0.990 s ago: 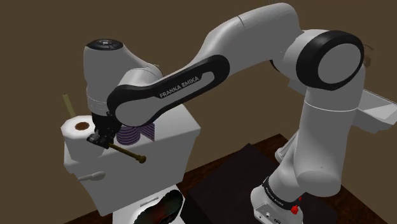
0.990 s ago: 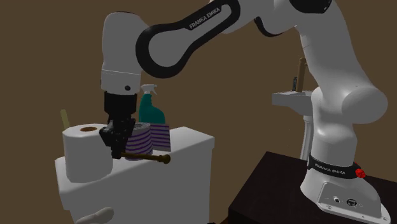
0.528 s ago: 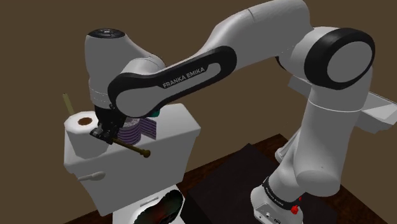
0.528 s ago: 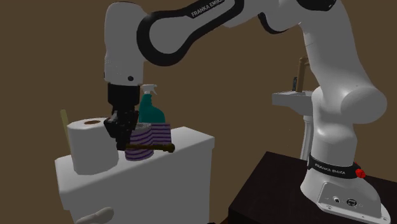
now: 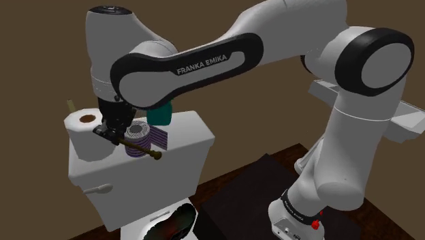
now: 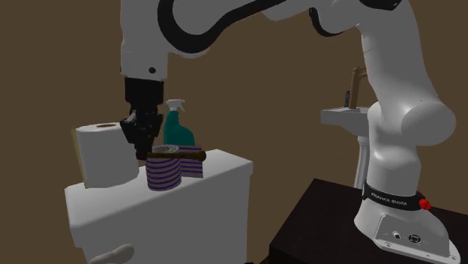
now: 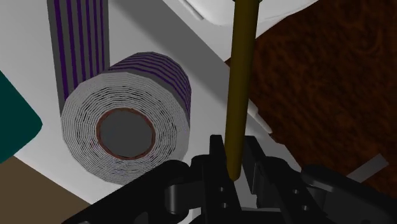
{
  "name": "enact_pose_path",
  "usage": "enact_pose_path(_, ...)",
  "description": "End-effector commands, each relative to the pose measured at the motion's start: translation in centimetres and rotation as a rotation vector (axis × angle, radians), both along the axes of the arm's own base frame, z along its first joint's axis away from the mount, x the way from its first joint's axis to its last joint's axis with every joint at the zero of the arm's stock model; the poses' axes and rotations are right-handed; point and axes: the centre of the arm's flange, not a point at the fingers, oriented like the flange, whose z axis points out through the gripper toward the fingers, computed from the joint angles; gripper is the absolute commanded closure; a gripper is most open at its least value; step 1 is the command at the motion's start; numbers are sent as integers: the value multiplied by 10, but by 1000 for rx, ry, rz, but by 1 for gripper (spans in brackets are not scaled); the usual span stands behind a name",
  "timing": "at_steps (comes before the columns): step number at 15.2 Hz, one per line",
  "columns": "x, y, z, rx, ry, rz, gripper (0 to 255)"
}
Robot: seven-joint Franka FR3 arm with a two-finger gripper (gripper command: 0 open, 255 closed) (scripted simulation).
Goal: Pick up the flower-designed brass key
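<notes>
Gripper (image 5: 109, 131) was recorded closed on one end of the brass-coloured key (image 5: 138, 146). In the wrist view the shaft was seen clamped between the two black fingers (image 7: 217, 156) and running straight out from them. The design on the key's head could not be made out.

Shoulder view: the key was seen projecting from the gripper toward about 4 o'clock, dipping slightly, with a small knob at its free end.

Second exterior view: the key was seen pointing from the gripper toward 3 o'clock, near level. It was held above the lid of the white toilet tank (image 6: 217, 187), at the height of the top of the purple-striped roll (image 6: 165, 172), which it crossed. Contact between key and striped roll could not be judged.

Surroundings, second exterior view:
- A white paper roll (image 6: 105, 154) was noted upright on the tank lid at 9 o'clock of the gripper, just beside it.
- A teal spray bottle (image 6: 178, 129) was noted at 2 o'clock of the gripper, behind the key.
- A white basin (image 6: 346, 116) was noted well apart at 3 o'clock, against the brown wall.

The stand (image 5: 293, 215) was noted at 4 o'clock of the tank in the shoulder view.
</notes>
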Motion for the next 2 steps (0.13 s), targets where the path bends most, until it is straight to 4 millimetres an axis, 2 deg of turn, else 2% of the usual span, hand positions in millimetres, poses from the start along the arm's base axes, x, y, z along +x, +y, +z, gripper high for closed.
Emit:
enact_pose_path(1,0,1,8,0,0,0,255)
enact_pose_path(2,0,1,7,0,0,0,255)
